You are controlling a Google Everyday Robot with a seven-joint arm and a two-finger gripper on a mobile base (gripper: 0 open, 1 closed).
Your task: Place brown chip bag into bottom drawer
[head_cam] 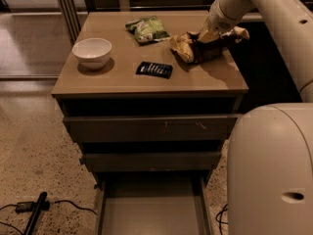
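- The brown chip bag is shown at the back right of the cabinet top.
- The gripper is set against the bag's upper side, gripping it.
- The bottom drawer is drawn open.

brown chip bag: large crinkled foil packet, dark brown middle, pale yellow ends; lying across right rear part of cabinet top, right end tilted up | gripper: at upper right side of bag, in contact | bottom drawer: lowest of three, pulled out, plain flat grey floor exposed
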